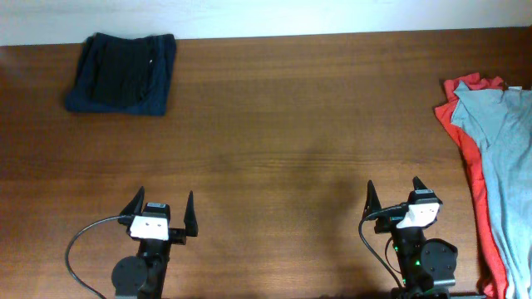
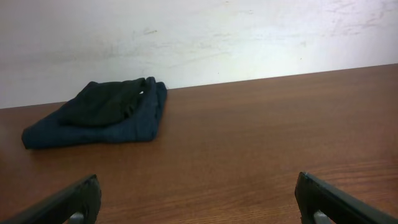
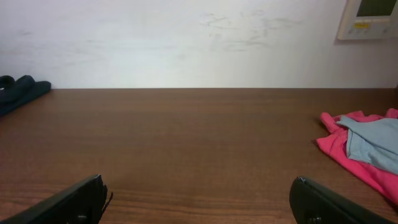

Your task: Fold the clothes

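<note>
Overhead: L tool (image 1: 165,195) and R tool (image 1: 393,184) parked at near edge of surface (image 1: 291,124), jaws spread fully, nothing gripped, touching no cloth. Navy garment (image 1: 123,73) at far left corner in a compact bundle, prob. folded. Grey-blue T-shirt (image 1: 507,149) at far right, crumpled, lying atop red T-shirt (image 1: 455,116), both running off frame edge. Middle of surface bare. Judged step: start of a fold cycle, nothing fetched yet. Next move prob.: reach R tool fwd and right, pinch grey-blue T-shirt at hem or shoulder w/o catching red layer beneath, drag to centre, spread flat w/ both tools. L wrist: own fingers wide apart at bottom corners, empty; navy garment ahead-left, well apart, close to wall (image 2: 217,37); no obstacle btw. R wrist: fingers likewise wide, empty; red and grey-blue pile ahead-right near frame edge, navy garment just visible far left, wall panel (image 3: 370,18) top right, off the surface, no bearing. Risks, as a guess: shirts overlapped, so chance of lifting both at once; pile near surface edge, reach maybe tight; extent of shirts beyond frame unknown.
</note>
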